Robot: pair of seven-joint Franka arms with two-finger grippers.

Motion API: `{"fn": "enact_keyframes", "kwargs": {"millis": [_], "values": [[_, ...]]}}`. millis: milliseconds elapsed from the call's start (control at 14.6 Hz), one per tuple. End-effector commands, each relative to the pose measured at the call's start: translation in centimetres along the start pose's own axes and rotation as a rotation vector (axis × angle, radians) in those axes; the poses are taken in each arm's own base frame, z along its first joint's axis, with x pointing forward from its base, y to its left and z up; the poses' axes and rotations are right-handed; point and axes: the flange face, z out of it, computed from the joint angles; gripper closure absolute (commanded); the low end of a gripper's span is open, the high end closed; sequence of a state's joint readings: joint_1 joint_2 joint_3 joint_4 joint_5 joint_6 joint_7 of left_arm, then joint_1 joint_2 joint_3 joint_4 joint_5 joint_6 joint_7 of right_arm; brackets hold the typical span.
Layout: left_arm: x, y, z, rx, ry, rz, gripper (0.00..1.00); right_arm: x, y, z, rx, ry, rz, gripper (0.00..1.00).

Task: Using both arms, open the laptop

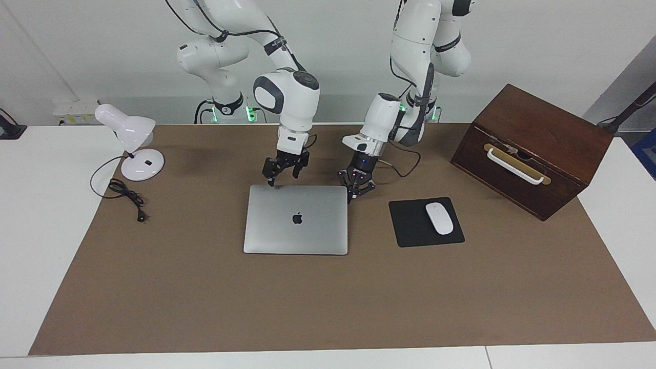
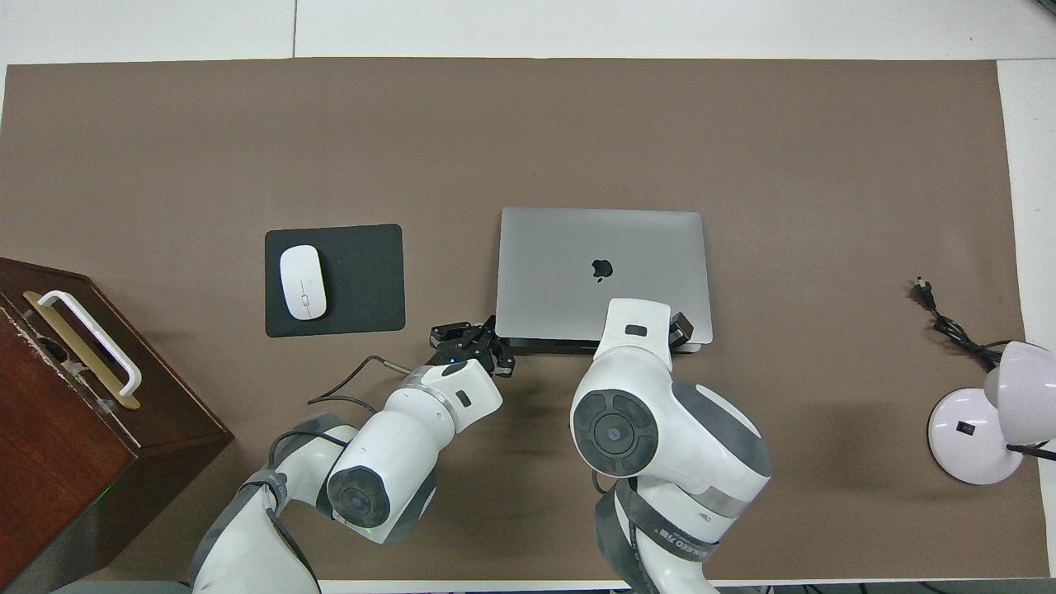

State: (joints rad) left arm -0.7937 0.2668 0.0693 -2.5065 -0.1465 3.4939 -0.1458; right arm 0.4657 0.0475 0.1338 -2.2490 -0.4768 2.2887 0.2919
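Observation:
The silver-grey laptop (image 1: pixel 302 236) lies slightly open on the brown mat, apple logo up; it also shows in the overhead view (image 2: pixel 577 239). My right gripper (image 1: pixel 283 176) is open just over the laptop's edge nearest the robots, at the corner toward the right arm's end, one fingertip down at that edge. In the overhead view its wrist hides most of it (image 2: pixel 678 327). My left gripper (image 1: pixel 358 187) is shut and low at the laptop's other near corner, toward the left arm's end, fingertips beside the edge. It also shows in the overhead view (image 2: pixel 477 344).
A black mouse pad (image 1: pixel 407 228) with a white mouse (image 1: pixel 439 218) lies beside the laptop toward the left arm's end. A brown wooden box (image 1: pixel 533 148) with a white handle stands past it. A white desk lamp (image 1: pixel 134 138) and its cable (image 1: pixel 125 193) stand toward the right arm's end.

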Motion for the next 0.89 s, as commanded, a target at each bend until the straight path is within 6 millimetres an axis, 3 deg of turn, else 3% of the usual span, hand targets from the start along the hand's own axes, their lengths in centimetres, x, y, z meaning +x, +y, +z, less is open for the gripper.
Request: {"fn": "enact_keyframes", "kwargs": {"millis": [0,824], "values": [[-1.01,2.08,1.26,-0.019,-0.013,0.02,1.0,0.1,-0.01,-0.25,-0.023,-0.001,0.009,0.0],[-1.09,2.13,1.31,-0.019,-0.015,0.02,1.0,0.8,0.34,-0.22,-0.008,0.031,0.01,0.0]]}}
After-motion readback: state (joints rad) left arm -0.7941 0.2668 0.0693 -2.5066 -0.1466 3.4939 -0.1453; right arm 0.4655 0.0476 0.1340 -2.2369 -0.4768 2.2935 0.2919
